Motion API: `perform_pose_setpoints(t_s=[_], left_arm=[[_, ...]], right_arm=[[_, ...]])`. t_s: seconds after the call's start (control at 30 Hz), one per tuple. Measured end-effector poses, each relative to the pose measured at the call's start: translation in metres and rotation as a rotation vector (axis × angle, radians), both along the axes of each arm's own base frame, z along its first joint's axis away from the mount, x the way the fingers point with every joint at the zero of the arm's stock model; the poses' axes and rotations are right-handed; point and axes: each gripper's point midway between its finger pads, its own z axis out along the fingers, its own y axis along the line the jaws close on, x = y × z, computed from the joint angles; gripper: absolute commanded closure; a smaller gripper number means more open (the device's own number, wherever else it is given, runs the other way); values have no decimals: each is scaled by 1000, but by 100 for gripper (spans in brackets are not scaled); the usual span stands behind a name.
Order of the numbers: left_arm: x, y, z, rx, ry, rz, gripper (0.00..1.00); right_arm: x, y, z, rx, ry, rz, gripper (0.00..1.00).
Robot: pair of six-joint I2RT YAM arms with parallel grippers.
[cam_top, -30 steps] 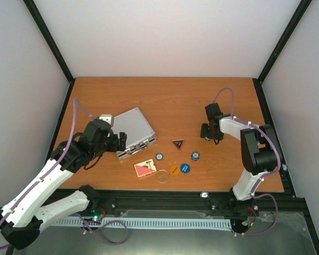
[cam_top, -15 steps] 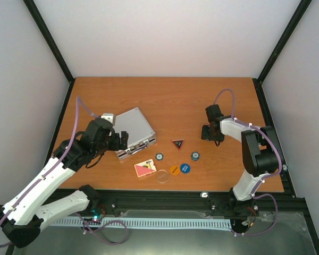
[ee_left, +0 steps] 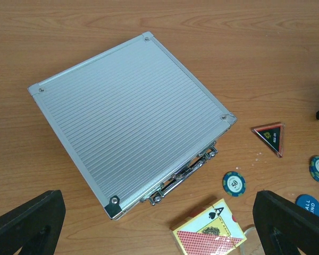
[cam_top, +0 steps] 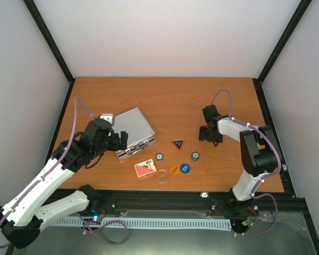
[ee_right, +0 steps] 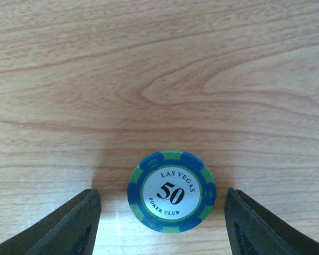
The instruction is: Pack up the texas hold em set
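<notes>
My left gripper (cam_top: 121,140) hangs wide apart and empty over the left part of the counter (cam_top: 170,101), at the near-left side of the silver case (ee_left: 133,119). The case lies flat with its lid closed, its latches and handle turned toward the near right. Just near of it lies the card deck (ee_left: 210,235), red-backed with an ace showing. One chip (ee_left: 234,183) marked 50 sits to the right of the latches, and a second chip (cam_top: 195,155) lies further right. The red-and-black triangle (ee_left: 271,139) lies flat between those two, a little farther back. Nearer than all of these sit the clear disc (cam_top: 162,176), just beside the deck, then the orange disc (cam_top: 174,170) and the blue disc (cam_top: 185,168), close side by side.

My right gripper (ee_right: 160,194) is low over the right part of the counter, beyond the second chip. Its fingers stand apart. In its wrist view a blue-and-green chip (ee_right: 171,191) marked 50 lies flat on the wood between them, with bare wood on either side and neither finger touching it. Whether this is the second chip, I cannot tell.
</notes>
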Motion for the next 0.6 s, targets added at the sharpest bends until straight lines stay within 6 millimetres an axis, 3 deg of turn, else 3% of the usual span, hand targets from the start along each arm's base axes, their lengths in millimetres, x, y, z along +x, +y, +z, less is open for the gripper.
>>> perform_pose_setpoints(t_s=[0.27, 0.6], left_arm=[[-2, 2, 3, -9, -11, 1, 0], [-3, 3, 5, -12, -20, 4, 0]], right_arm=[[1, 2, 0, -2, -1, 3, 60], [1, 1, 1, -18, -3, 4, 65]])
